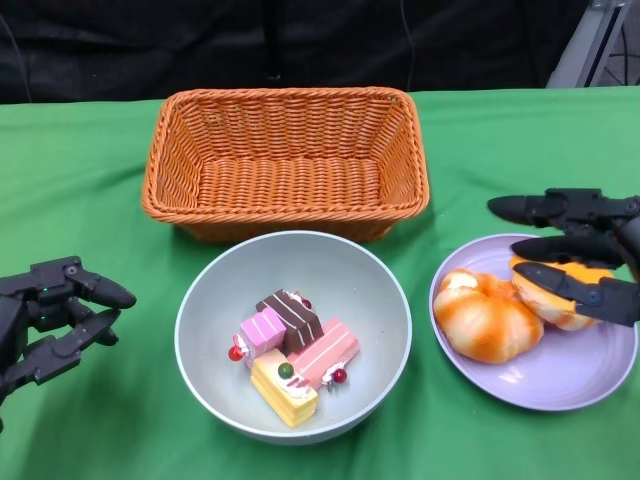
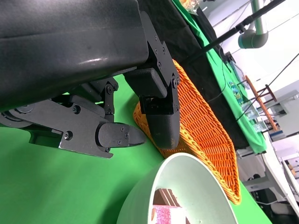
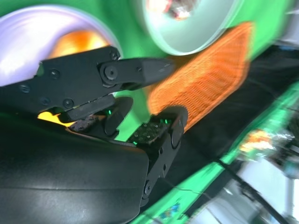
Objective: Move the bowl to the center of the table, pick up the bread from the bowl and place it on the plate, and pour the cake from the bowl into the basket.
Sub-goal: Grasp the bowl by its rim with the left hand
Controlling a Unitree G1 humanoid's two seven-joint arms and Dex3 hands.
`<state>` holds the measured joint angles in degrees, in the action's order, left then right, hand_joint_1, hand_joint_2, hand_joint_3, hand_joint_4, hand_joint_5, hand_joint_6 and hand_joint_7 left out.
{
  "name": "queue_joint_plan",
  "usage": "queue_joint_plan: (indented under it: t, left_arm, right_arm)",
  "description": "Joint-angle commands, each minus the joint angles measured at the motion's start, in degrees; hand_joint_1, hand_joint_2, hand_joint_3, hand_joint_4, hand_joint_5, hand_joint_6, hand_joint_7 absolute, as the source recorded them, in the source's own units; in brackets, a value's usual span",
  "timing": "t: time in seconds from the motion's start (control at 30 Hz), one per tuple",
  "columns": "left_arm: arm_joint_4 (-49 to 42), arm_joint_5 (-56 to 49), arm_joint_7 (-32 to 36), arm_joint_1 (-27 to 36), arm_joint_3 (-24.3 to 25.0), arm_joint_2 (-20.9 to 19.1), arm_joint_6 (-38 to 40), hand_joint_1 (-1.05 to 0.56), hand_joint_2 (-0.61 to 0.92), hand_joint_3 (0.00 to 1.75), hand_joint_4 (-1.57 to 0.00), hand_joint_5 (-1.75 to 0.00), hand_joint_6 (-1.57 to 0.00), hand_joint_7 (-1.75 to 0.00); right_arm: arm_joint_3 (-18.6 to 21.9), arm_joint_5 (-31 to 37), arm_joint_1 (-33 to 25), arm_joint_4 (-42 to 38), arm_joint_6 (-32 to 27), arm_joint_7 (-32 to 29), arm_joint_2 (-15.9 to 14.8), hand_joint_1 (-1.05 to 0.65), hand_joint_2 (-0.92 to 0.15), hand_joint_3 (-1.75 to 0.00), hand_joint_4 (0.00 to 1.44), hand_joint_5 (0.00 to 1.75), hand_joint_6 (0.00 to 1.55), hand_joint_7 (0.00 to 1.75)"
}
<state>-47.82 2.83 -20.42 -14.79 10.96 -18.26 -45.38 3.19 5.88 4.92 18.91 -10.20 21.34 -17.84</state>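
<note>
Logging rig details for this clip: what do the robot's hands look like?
Both the left hand and the right hand are matte black, with segmented fingers joined by round screws. A rounded glossy black shell sits behind each. Green lights glow on the right hand's fingers.

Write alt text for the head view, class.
A pale bowl of small cake pieces sits on a green table, between an orange basket behind it and a purple plate holding two bread rolls, with a black robot hand at each side.
</note>
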Motion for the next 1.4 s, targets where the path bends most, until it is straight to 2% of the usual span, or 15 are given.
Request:
queue_joint_plan:
  t: [0.03,0.07,0.13,0.17,0.27,0.3,0.4,0.43,0.5,0.67,0.77,0.87,1.07,1.27,1.4]
  left_arm:
    - [-0.27,0.76,1.03,0.03,0.46,-0.75,0.19,-0.06,0.92,0.3,-0.82,-1.24,-0.87,-0.86]
    - [-0.3,0.97,0.87,0.05,0.54,-0.7,-0.26,-0.06,0.92,0.3,-0.82,-1.23,-0.87,-0.86]
    - [-0.34,1.25,0.65,0.07,0.64,-0.63,-0.84,-0.06,0.92,0.28,-0.82,-1.2,-0.89,-0.81]
    - [-0.37,1.32,0.6,0.07,0.65,-0.62,-0.96,-0.06,0.92,0.28,-0.82,-1.19,-0.89,-0.8]
    - [-0.44,1.39,0.6,0.05,0.6,-0.65,-1.03,-0.06,0.92,0.28,-0.83,-1.19,-0.9,-0.79]
    - [0.72,2.05,0.05,0.7,0.7,-0.61,-1.47,-0.06,0.92,0.28,-0.83,-1.19,-0.9,-0.79]
    - [4.52,4.15,-1.86,2.66,0.58,-0.88,-2.64,-0.22,0.92,0.12,-0.86,-0.61,-0.93,-0.23]
    - [5.06,4.42,-2.07,2.93,0.47,-0.97,-2.62,-0.24,0.92,0.1,-0.87,-0.52,-0.94,-0.15]
    - [5.62,4.73,-2.25,3.21,0.35,-1.03,-2.39,-0.26,0.92,0.08,-0.89,-0.45,-0.95,-0.08]
    - [5.96,4.93,-2.4,3.37,0.32,-1.04,-2.19,-0.26,0.92,0.08,-0.9,-0.42,-0.95,-0.06]
    - [13.95,6.01,-11.91,6.87,-3.46,-6.17,-3.74,-0.43,0.92,0.09,-0.54,-0.16,-0.59,-0.01]
    - [18.49,1.89,-15.1,8.27,-6.09,-10.01,-8.16,-0.45,0.91,0.04,-0.48,-0.06,-0.5,0.0]
    - [18.16,-6.55,-12.69,6.78,-7.9,-13.18,-17.91,-0.52,0.9,0.01,-0.5,-0.02,-0.44,0.0]
    - [13.45,-15.89,-6.71,3.2,-7.05,-13.83,-26.73,-0.56,0.89,0.0,-0.49,-0.01,-0.43,0.0]
    - [11.22,-19.18,-3.02,2.04,-7.4,-14.18,-29.2,-0.55,0.88,0.0,-0.49,-0.01,-0.44,0.0]
  right_arm:
    - [1.24,-1.41,-0.59,-0.34,1.6,-1.25,-0.24,-0.07,-0.92,-0.18,0.93,0.18,0.87,0.14]
    - [0.84,-3.52,-2.59,0.14,5.06,-2.06,2.42,-0.07,-0.92,-0.2,0.96,0.23,0.9,0.17]
    - [0.24,-6.3,-5.14,0.56,9.79,-3.24,5.63,-0.07,-0.87,-0.35,0.85,0.72,0.91,0.39]
    - [0.09,-6.94,-5.71,0.48,11.14,-3.55,6.27,-0.07,-0.83,-0.43,0.79,0.89,0.86,0.54]
    - [0.03,-7.15,-5.93,-0.05,12.43,-3.67,6.36,-0.07,-0.81,-0.48,0.76,0.99,0.81,0.66]
    - [-0.48,-7.73,-7.93,1.41,13.04,-4.57,7.92,-0.07,-0.81,-0.49,0.75,1.0,0.81,0.67]
    - [-1.85,-8.55,-12.55,3.85,15.49,-6.63,10.76,-0.14,-0.65,-0.82,0.72,1.41,0.71,1.1]
    - [-1.99,-8.58,-12.9,3.89,15.85,-6.79,10.88,-0.14,-0.63,-0.85,0.71,1.45,0.69,1.15]
    - [-2.09,-8.58,-13.13,3.93,16.11,-6.92,10.97,-0.15,-0.62,-0.88,0.7,1.48,0.67,1.2]
    - [-2.24,-8.63,-13.22,3.9,16.28,-7.15,10.83,-0.15,-0.61,-0.89,0.7,1.49,0.66,1.21]
    - [-2.78,-11.11,-17.15,5.34,14.55,-8.23,13.09,-0.07,-0.67,-0.85,0.66,1.57,0.62,1.27]
    - [-2.64,-12.02,-17.74,6.58,12.36,-9.78,14.14,-0.02,-0.68,-0.87,0.64,1.57,0.59,1.29]
    - [-2.67,-12.91,-17.05,6.43,10.96,-11.42,15.09,-0.02,-0.63,-0.98,0.63,1.58,0.58,1.34]
    - [-2.85,-13.17,-16.7,5.52,11.06,-12.45,15.82,-0.05,-0.64,-0.93,0.63,1.6,0.58,1.33]
    - [-2.95,-13.23,-16.64,5.33,11.18,-12.75,15.83,-0.05,-0.65,-0.9,0.63,1.6,0.58,1.32]
